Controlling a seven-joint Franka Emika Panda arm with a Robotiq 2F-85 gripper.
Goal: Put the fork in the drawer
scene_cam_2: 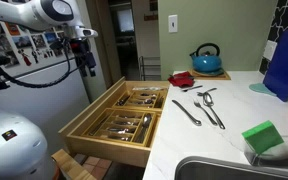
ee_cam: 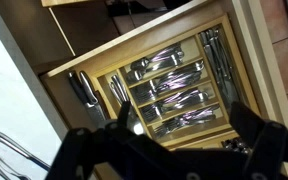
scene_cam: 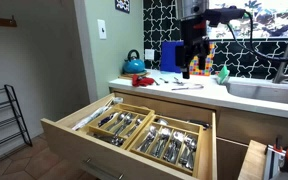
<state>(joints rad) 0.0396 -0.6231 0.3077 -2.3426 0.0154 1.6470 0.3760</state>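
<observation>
wall (scene_cam: 92, 62) pale green | countertop (scene_cam_2: 239, 105) white | backsplash (scene_cam: 159, 20) black-white pattern | wire rack (scene_cam: 2, 118) on tile floor (scene_cam: 9, 165)

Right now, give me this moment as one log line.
gripper: open, nothing held, above drawer | drawer: pulled out, holds sorted cutlery | counter: loose cutlery lying there

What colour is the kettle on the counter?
Blue. In an exterior view the kettle shows best.

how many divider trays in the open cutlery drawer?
2, side by side in the drawer: the kettle-end tray and the sink-end tray. The drawer's whole inside shows in both exterior views, so a hidden third is unlikely.
</observation>
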